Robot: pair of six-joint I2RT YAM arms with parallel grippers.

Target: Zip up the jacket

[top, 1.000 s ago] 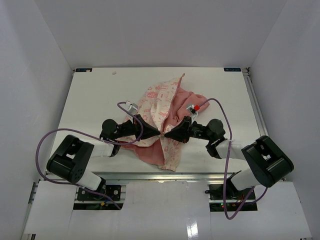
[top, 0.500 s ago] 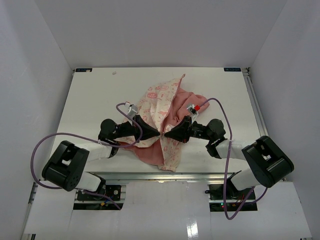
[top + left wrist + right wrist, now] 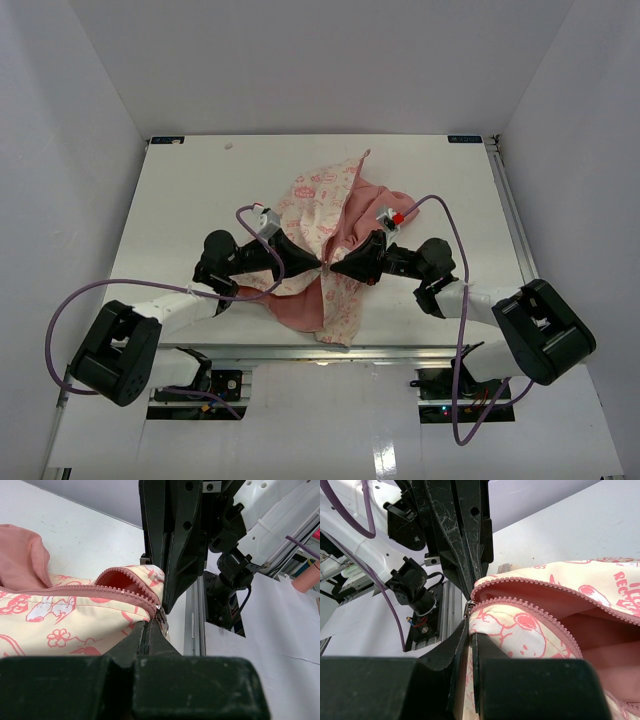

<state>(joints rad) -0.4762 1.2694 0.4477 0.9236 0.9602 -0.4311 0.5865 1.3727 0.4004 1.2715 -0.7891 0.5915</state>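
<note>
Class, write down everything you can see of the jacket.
The jacket is small, soft cream fabric printed in pink, salmon lining showing, lying crumpled and open on the table. Its pink zipper closes at the slider and gapes beyond. The left gripper and right gripper pinch it there, jaws shut.

Slider (image 3: 468, 610) sits right at the end of the jacket (image 3: 520, 635). Right tool (image 3: 471, 631) comes up from just below the slider, fingers pressed together on the cream fabric. Left tool (image 3: 479, 574) hangs down from above the slider, fingers together too, tips at the jacket's edge. From the slider the pink zipper (image 3: 530, 608) runs right in two split rows, with pink lining (image 3: 570, 611) between them. White bench (image 3: 545, 525) behind, purple cable (image 3: 366, 505) up-left of the slider.
</note>
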